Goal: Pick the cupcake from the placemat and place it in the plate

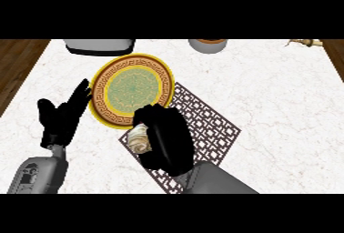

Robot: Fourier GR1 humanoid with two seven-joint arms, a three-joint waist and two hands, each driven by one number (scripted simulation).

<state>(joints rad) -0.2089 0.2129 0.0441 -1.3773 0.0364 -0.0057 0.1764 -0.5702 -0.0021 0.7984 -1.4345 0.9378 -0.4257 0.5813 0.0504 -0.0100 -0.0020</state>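
- Head view: the cupcake was noted at the left corner of the placemat, just below the lower rim of the plate.
- The cupcake was seen against the left side of the right hand. Its pale wrapper and top showed past the fingers, and the rest was hidden by the hand.
- The right hand's fingers were recorded as curled round the cupcake, clamped on it from the right and from above.
- Whether the cupcake rested on the placemat or was raised off it could not be told.
- The right forearm was seen entering from the lower edge, angled up and to the left across the placemat. The hand's top was close to the plate's rim.
- The left hand was noted left of the plate over the marble counter, with fingers straight and spread, pointed toward the plate's left rim, and nothing held.
- The left forearm was seen at the lower left.
- The plate was recorded with a yellow rim, a brown patterned band and a green centre.
- At the counter's far edge a grey appliance and a grey pot were noted, well apart from both hands.
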